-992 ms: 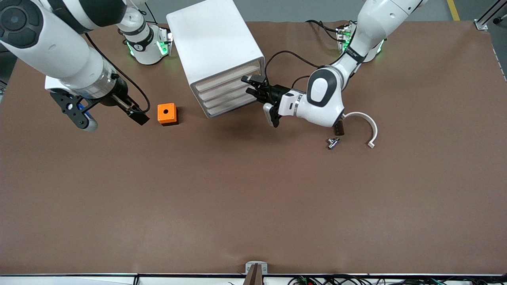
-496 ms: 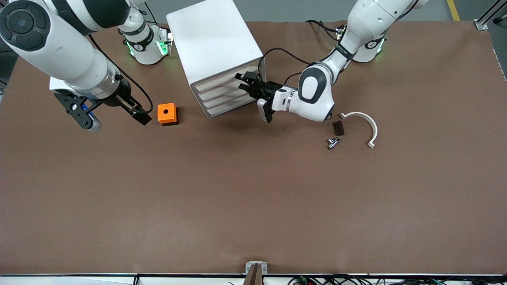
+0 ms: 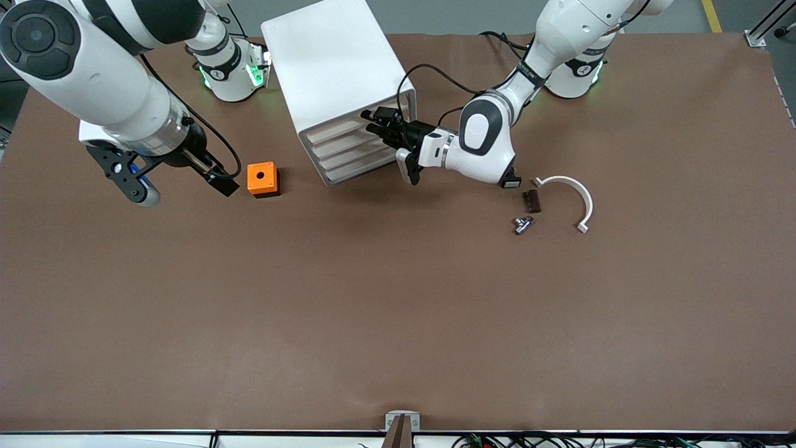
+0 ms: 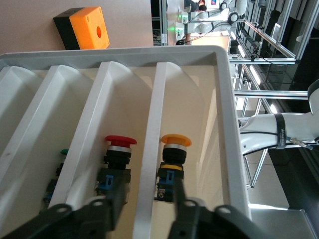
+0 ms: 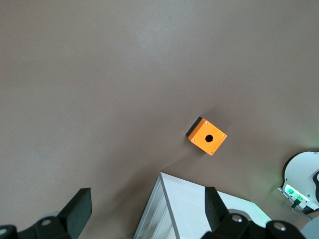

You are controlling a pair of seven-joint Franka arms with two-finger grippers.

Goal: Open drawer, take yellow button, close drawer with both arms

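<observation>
The white drawer cabinet [image 3: 339,74] stands near the robots' bases, and all its drawers look shut. My left gripper [image 3: 372,122] is open right at the drawer fronts. In the left wrist view its fingers [image 4: 106,209] straddle a ridge between two drawers [image 4: 149,149]. The button [image 4: 173,159], with an orange cap and a black-and-blue body, shows through the drawer front beside a similar red-capped part [image 4: 118,162]. My right gripper [image 3: 177,185] is open and empty, hovering beside the orange box [image 3: 262,179], toward the right arm's end. The box also shows in the right wrist view [image 5: 207,136].
A white curved part [image 3: 570,194], a small dark brown part [image 3: 530,201] and a small metal part [image 3: 522,224] lie toward the left arm's end. The cabinet corner [image 5: 192,209] shows between the right gripper's fingers.
My left arm has moved toward the cabinet, bringing its open gripper up to the drawer fronts. The right arm has barely shifted.
</observation>
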